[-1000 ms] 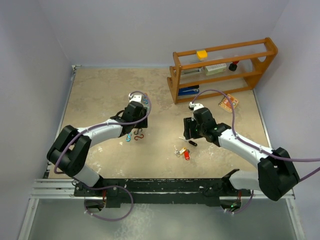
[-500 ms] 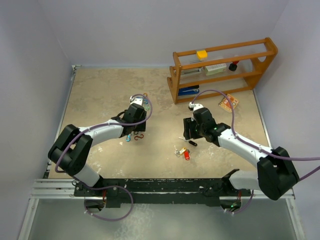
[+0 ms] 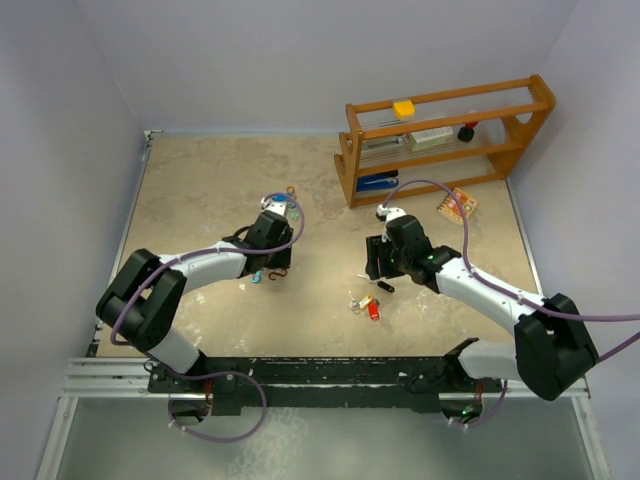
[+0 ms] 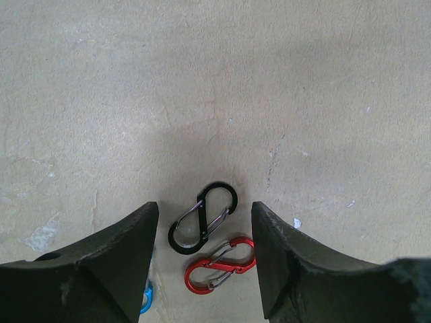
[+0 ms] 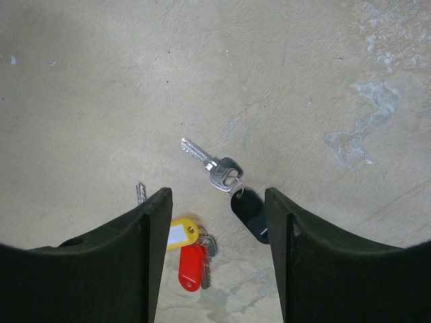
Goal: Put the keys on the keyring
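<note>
Back toward its base has come the left arm [image 3: 210, 265]; a second ago its wrist sat farther up the surface [image 3: 200, 190], and now it hangs closer to the clips [image 3: 257, 277]; the left jaws stand apart and hold nothing. In the left wrist view a black clip [image 4: 203, 217] lies on the surface between the fingertips; a red clip [image 4: 220, 265] lies just beside it, nearer the camera; a blue clip [image 4: 146, 298] peeps out from behind one finger.

Right arm [image 3: 470, 285] has not shifted; the right jaws stand apart, empty, above the keys [image 3: 366, 303]; no key has moved. One key [image 5: 223, 173] with a black tag [image 5: 250, 213] lies on the surface between the right fingertips; a yellow tag [image 5: 178, 235] and a red tag [image 5: 190, 266] lie touching each other just beside it, partly hidden by a finger; seen from above, the keys lie near the right wrist, well apart from the clips.
</note>
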`<control>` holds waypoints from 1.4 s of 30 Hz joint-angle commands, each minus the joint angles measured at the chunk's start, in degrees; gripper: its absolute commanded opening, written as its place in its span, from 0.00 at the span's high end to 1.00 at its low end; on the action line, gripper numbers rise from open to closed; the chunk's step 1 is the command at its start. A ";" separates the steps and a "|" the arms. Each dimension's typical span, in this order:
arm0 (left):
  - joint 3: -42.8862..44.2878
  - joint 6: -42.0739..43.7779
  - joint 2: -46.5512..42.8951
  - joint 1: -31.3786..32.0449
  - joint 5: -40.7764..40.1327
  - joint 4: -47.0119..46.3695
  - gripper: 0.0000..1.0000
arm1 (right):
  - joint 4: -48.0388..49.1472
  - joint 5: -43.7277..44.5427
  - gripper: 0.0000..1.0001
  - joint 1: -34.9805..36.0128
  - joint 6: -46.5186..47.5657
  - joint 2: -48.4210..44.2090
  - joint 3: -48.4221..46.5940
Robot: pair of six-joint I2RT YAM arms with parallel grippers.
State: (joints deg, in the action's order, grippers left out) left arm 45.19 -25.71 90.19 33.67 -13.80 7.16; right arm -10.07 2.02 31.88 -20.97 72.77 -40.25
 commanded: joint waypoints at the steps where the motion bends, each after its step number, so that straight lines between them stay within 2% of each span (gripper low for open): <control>1: -0.20 0.85 -0.02 0.25 0.11 -0.97 0.46 | 1.22 0.17 0.40 0.37 0.23 -0.25 0.12; 13: 0.16 1.26 1.96 0.77 -3.74 1.04 0.49 | 1.75 -0.06 0.39 0.38 0.22 0.08 0.35; 31: 1.83 0.71 5.24 1.69 -3.91 0.31 0.62 | 2.14 -0.18 0.40 0.36 0.13 0.57 0.24; 36: 2.78 0.63 5.63 2.16 -3.96 0.60 0.62 | 1.76 -0.34 0.40 0.37 0.14 0.27 0.26; 39: 2.80 0.58 4.52 2.19 -4.83 1.35 0.56 | 1.72 -0.61 0.40 0.38 0.12 0.25 0.34; 42: 2.79 0.75 3.32 2.19 -5.19 2.40 0.54 | 1.98 -0.61 0.40 0.38 0.14 0.25 0.35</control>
State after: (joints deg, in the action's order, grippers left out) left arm 47.48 -25.32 94.54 35.62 -18.55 6.13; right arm -9.50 1.96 31.88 -20.97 73.17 -40.18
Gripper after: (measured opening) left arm 0.454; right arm 0.602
